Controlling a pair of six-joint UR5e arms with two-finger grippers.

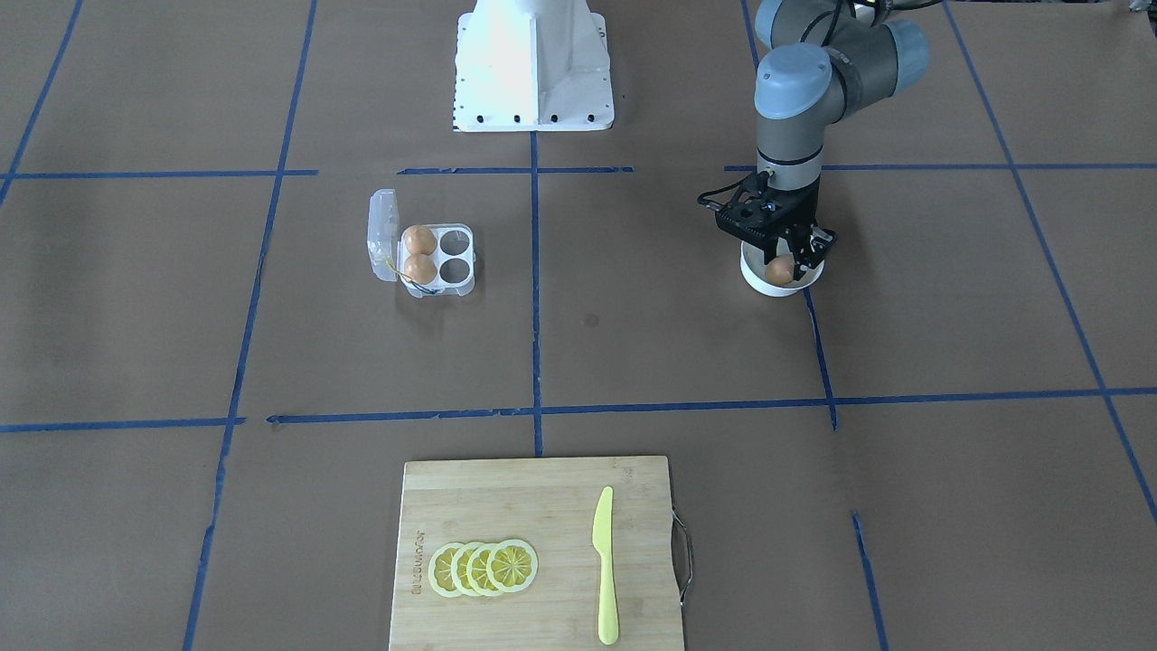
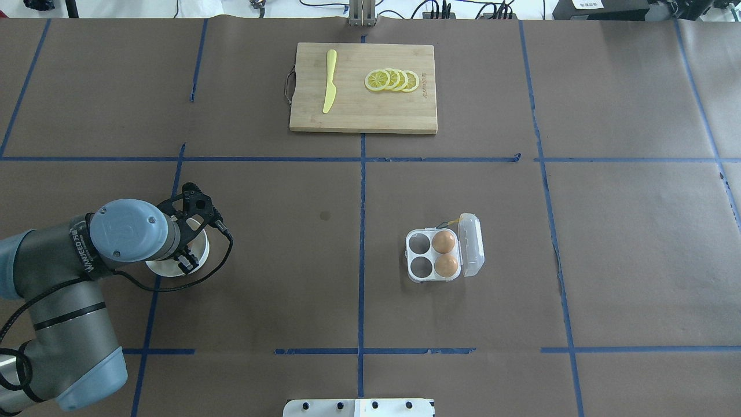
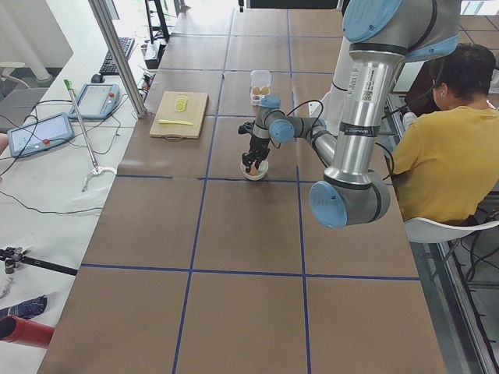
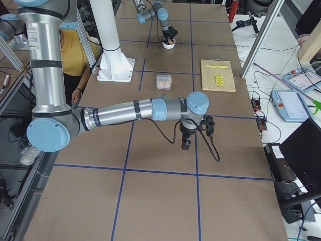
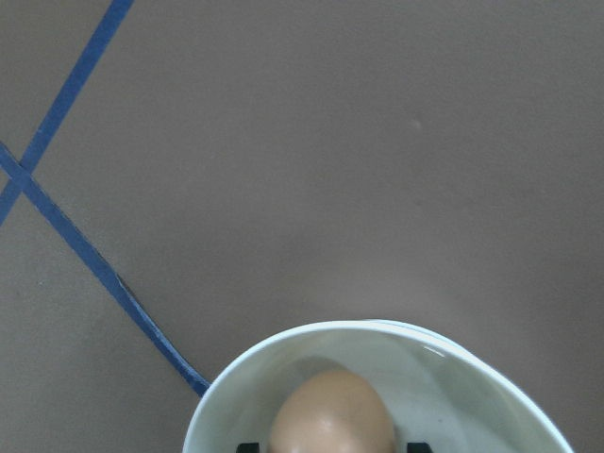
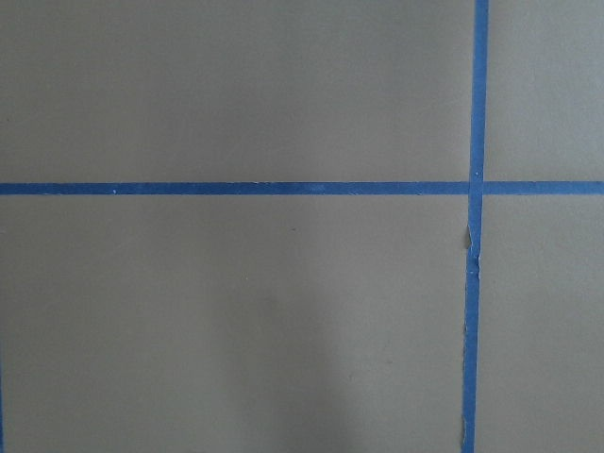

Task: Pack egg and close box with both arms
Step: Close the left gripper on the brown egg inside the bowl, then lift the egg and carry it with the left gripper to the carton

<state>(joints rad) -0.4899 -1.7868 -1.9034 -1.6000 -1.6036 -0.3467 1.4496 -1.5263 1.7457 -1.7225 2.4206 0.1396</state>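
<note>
Left gripper [image 1: 783,264] stands astride the egg [image 5: 332,415]; we cannot confirm contact. We judge it light, slick, brittle (cracks if squeezed): pinch gently across its middle.

A long table [image 2: 637,260] wrapped in brown paper, ruled into large squares by blue tape [image 2: 362,231]; silver aluminium posts [image 3: 117,54] rise along one edge. Beyond them is a white side bench [image 3: 47,234] carrying a touch-screen pendant [image 3: 39,134]; a white chair [image 3: 437,230] stands at the opposite side; dark floor [image 4: 15,201] below. The light is bright and even, with faint shadows.
</note>
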